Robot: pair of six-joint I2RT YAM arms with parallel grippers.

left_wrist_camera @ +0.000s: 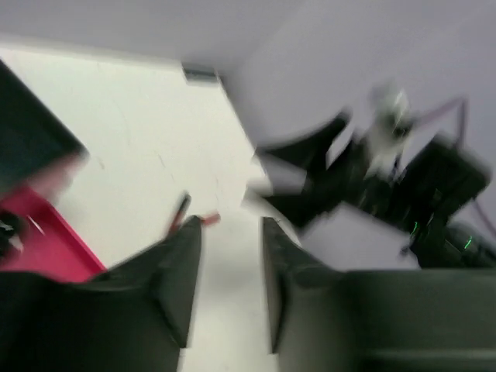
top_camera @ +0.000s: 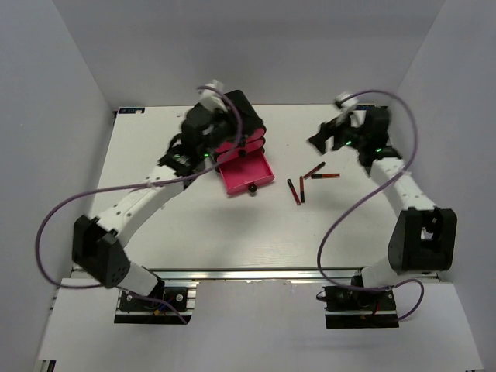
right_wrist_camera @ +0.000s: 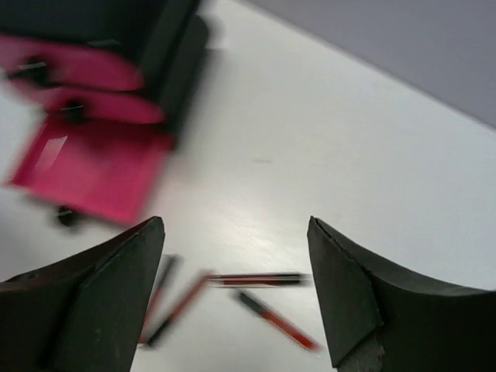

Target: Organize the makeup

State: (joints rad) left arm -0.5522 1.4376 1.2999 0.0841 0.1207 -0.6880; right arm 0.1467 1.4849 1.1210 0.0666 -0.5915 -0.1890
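Several thin dark-red lip sticks point(top_camera: 302, 186) lie loose on the white table, right of the black box with pink drawers point(top_camera: 246, 124). Its bottom pink drawer point(top_camera: 248, 175) is pulled open. My left gripper point(top_camera: 219, 149) hovers high over the box, open and empty; its wrist view is blurred point(left_wrist_camera: 230, 225). My right gripper point(top_camera: 322, 139) is wide open and empty, raised just behind the lip sticks point(right_wrist_camera: 260, 279), which show between its fingertips point(right_wrist_camera: 236, 225). Compacts, palette, tube and gold stick are out of view.
Grey walls enclose the table on three sides. The right arm point(left_wrist_camera: 372, 170) shows beyond my left fingers point(left_wrist_camera: 182, 271). The box point(right_wrist_camera: 155, 31) and open drawer point(right_wrist_camera: 89, 167) lie left in the right wrist view.
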